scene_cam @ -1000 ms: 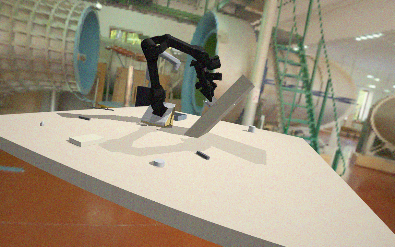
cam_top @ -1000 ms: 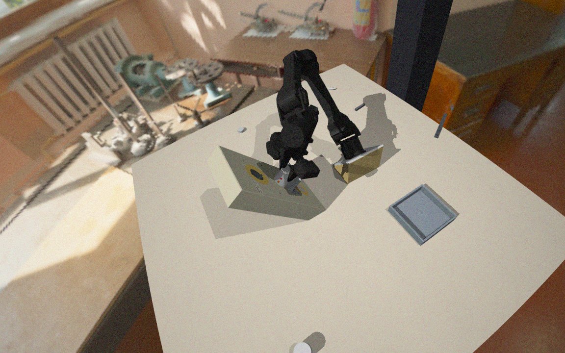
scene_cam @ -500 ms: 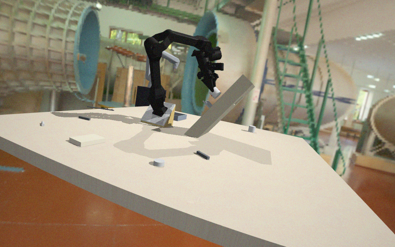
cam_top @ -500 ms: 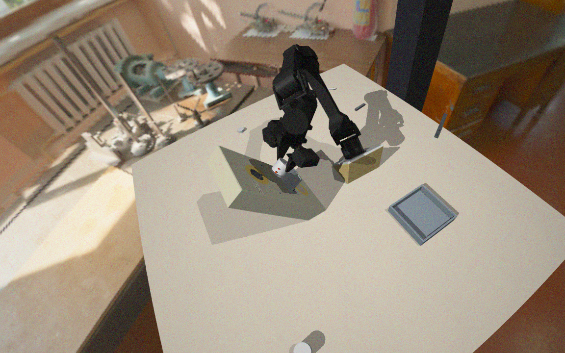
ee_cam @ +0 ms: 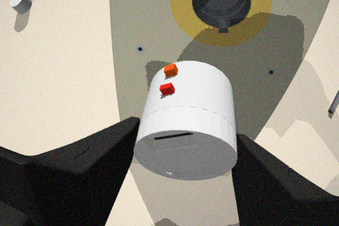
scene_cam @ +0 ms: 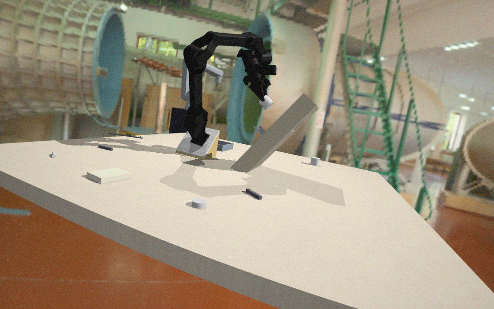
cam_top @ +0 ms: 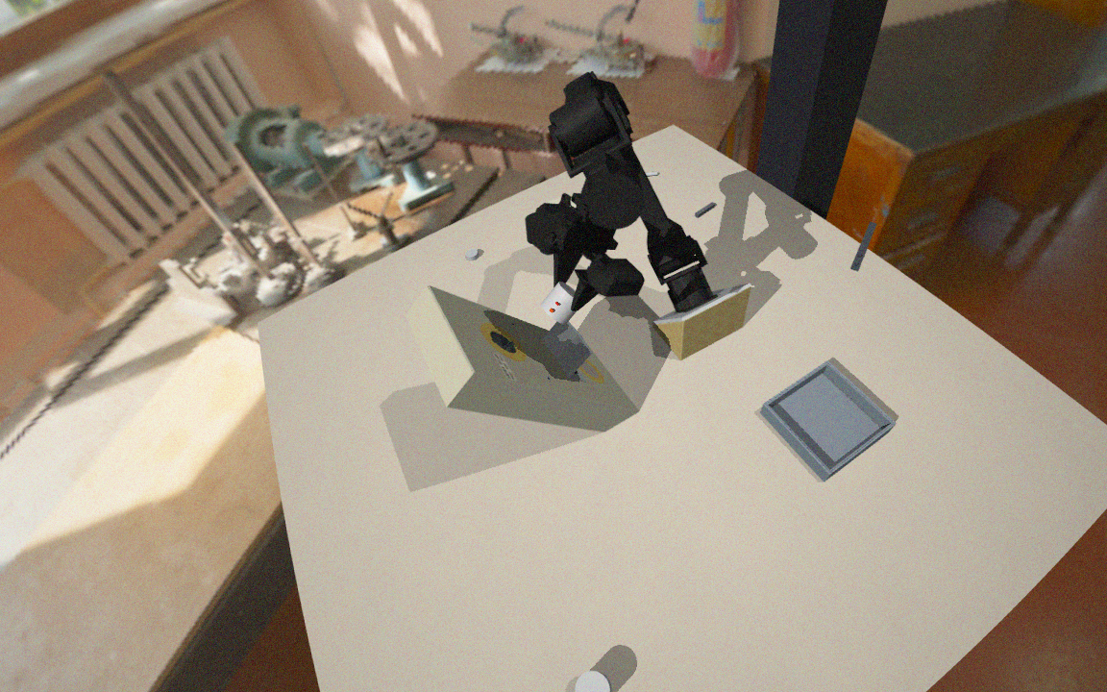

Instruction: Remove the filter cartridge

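Note:
The white filter cartridge (cam_top: pixel 558 305) (scene_cam: pixel 267 102) (ee_cam: pixel 192 95) is clear of the service panel, tilted, with an orange and a red tab on its side; one dark slot shows on its near face. My gripper (cam_top: pixel 567 296) (scene_cam: pixel 263 99) (ee_cam: pixel 187 135) is shut on it, one finger on each side, above the sloping face of the panel (cam_top: pixel 531 409) (scene_cam: pixel 275 132) (ee_cam: pixel 128 32). A dark round socket (cam_top: pixel 503 341) (ee_cam: pixel 222 1) in a yellow ring is empty. A grey bracket (cam_top: pixel 569 346) (scene_cam: pixel 259 129) stands on the panel's lower face. The grey-blue tray (cam_top: pixel 791 444) (scene_cam: pixel 225 146) is empty.
The wedge-shaped robot base (cam_top: pixel 709 329) stands between panel and tray. A small grey cylinder (cam_top: pixel 592 682) (scene_cam: pixel 314 161) (ee_cam: pixel 22 3), a low disc (cam_top: pixel 472 255) (scene_cam: pixel 199 203), a dark bar (scene_cam: pixel 253 194) and a pale block (scene_cam: pixel 108 175) lie on the table.

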{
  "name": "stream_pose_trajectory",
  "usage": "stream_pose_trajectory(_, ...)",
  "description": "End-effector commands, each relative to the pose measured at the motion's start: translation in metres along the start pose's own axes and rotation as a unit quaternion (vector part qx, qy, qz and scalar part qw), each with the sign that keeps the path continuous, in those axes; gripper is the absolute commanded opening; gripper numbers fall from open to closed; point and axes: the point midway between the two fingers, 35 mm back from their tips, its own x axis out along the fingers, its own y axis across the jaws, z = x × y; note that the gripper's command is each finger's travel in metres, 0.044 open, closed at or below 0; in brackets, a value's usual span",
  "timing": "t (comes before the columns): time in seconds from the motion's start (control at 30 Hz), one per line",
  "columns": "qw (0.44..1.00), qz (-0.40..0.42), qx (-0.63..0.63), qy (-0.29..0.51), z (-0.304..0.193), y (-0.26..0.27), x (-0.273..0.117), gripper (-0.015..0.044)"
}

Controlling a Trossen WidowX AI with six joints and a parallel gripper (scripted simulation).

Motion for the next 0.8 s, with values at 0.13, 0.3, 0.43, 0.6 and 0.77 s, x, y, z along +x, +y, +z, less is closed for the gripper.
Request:
stream_pose_trajectory(0.13,1.0,0.0,0.0,0.001,0.0,0.039,0.004,0.0)
stream_pose_trajectory(0.3,1.0,0.0,0.001,0.001,-0.001,0.066,0.008,0.0)
stream_pose_trajectory(0.43,1.0,0.001,-0.005,0.003,-0.002,0.069,0.009,0.0)
stream_pose_trajectory(0.6,0.995,0.045,-0.083,0.018,-0.018,0.098,0.0,0.0)
stream_pose_trajectory(0.77,0.979,0.1,-0.175,0.028,-0.039,0.131,-0.012,0.0)
